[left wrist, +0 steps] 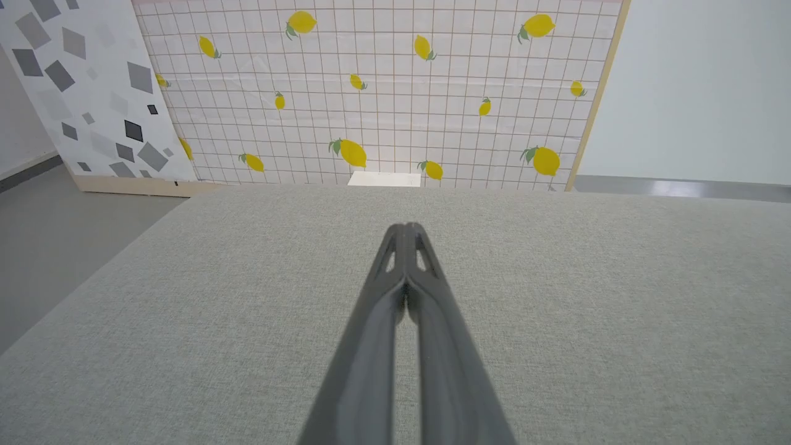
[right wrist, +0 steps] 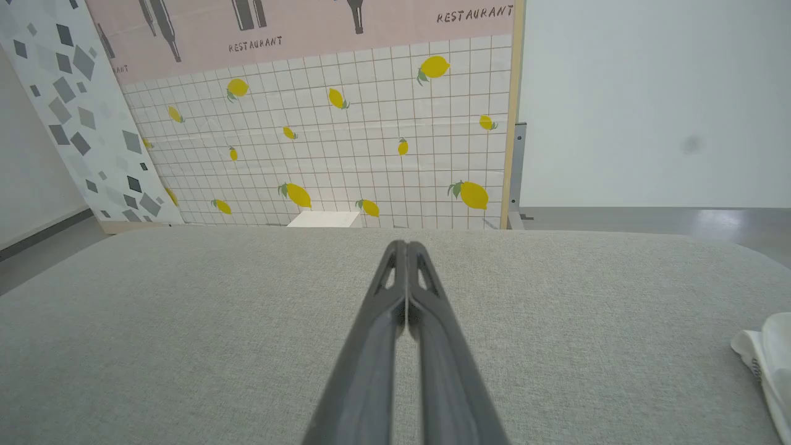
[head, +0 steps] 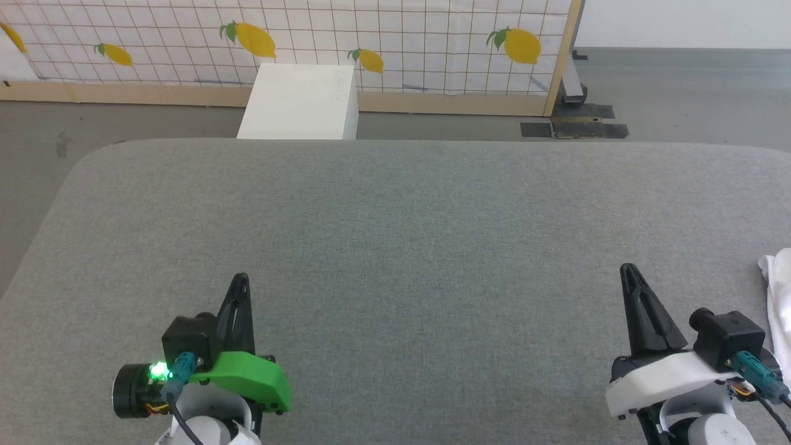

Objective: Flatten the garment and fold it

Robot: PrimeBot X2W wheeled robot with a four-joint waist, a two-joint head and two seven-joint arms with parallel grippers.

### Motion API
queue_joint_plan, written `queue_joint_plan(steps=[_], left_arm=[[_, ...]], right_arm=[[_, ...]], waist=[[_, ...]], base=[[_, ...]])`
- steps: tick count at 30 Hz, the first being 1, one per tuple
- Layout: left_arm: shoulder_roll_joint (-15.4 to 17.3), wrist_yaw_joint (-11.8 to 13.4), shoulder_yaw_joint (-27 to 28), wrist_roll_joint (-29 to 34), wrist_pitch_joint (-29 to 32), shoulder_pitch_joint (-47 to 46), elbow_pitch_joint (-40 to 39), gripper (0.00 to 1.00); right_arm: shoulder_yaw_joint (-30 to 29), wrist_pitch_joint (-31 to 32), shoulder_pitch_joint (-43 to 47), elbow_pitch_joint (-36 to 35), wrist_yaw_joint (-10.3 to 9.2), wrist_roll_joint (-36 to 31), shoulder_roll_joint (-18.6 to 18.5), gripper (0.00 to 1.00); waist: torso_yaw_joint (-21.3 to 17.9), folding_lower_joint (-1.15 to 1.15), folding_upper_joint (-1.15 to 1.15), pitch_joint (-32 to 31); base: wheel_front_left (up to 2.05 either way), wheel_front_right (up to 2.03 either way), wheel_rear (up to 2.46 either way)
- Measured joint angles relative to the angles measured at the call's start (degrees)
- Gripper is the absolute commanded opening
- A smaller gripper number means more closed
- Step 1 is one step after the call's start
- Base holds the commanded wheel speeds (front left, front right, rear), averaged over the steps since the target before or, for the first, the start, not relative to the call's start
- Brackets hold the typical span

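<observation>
- I see my left gripper (head: 241, 279) fully closed, holding nothing
- My right gripper (head: 629, 270) is closed too, empty; the garment (head: 782, 290) lies near, at its right side

I can read the word RESTAURANT two times, in dark letters, on the pink strip (right wrist: 383, 28) at the top of the far lemon wall (right wrist: 371, 167).

There's the left gripper (head: 240, 279): two long dark fingers (head: 238, 309) tapering to a point, slotted near the tips, a bright green shell (head: 247, 380) at the base, black camera block (head: 188, 337), green light (head: 159, 371) glowing, teal plug (head: 183, 364), black cable (head: 179, 420). Over to the right gripper (head: 629, 271): same dark fingers, white shell (head: 661, 377), thin orange wires (head: 741, 389).
</observation>
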Motion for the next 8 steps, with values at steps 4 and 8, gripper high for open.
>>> queue_joint_plan(steps=[4,8], left_arm=[[-0.02,-0.08,0.21,0.14,0.52,0.2,-0.4,0.0],[-0.04,-0.09,0.34,0.53,0.87,0.55,-0.71,0.0]], right_arm=[[0.1,0.36,0.0,-0.23,0.0,-0.51,0.0,0.0],[0.18,0.81,0.0,-0.38,0.0,-0.92,0.0,0.0]], waist=[[0.04,0.0,0.0,-0.04],[0.08,0.0,0.0,-0.09]], base=[[0.0,0.0,0.0],[0.0,0.0,0.0]])
